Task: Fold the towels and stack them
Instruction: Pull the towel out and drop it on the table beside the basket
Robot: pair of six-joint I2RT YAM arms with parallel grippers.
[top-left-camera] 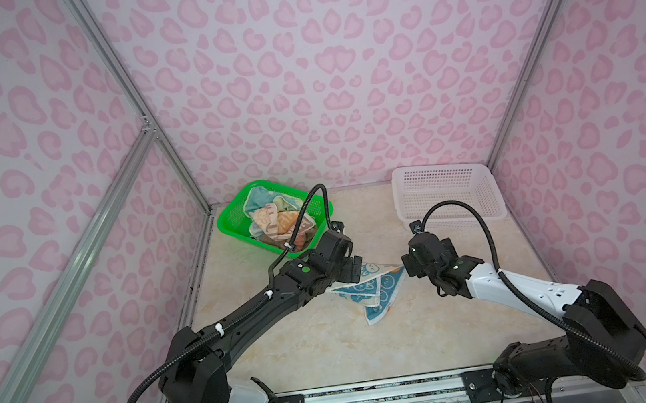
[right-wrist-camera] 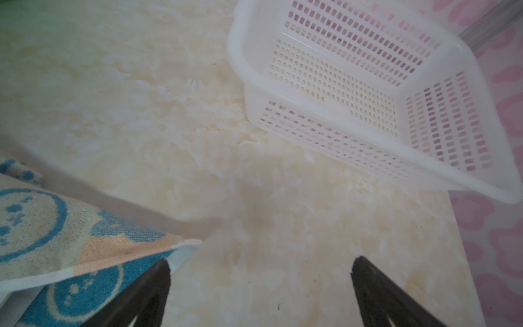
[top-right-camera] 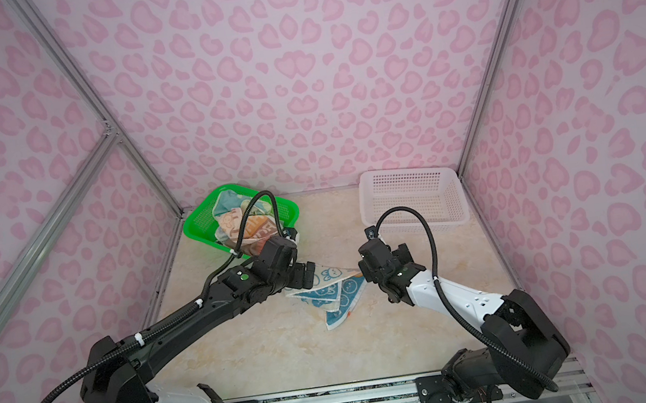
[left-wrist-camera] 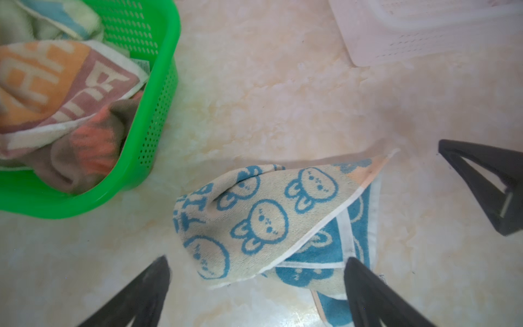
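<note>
Rabbit towel [top-left-camera: 372, 288] loose on the tabletop [top-left-camera: 331, 348], both claws spread.
Cream-and-blue towel lies rumpled mid-tabletop, one flap folded over to show the blue reverse, between the two arms. Left claw [left-wrist-camera: 257, 259] hangs over it with fingers wide apart, pinching nothing. Right claw [right-wrist-camera: 261, 259] is equally spread over bare tabletop just beside the towel's pointed corner. Other towels [top-left-camera: 273, 221] are heaped in the green basket [top-left-camera: 228, 226] at back left. White basket [top-left-camera: 453, 222] sits at back right.
</note>
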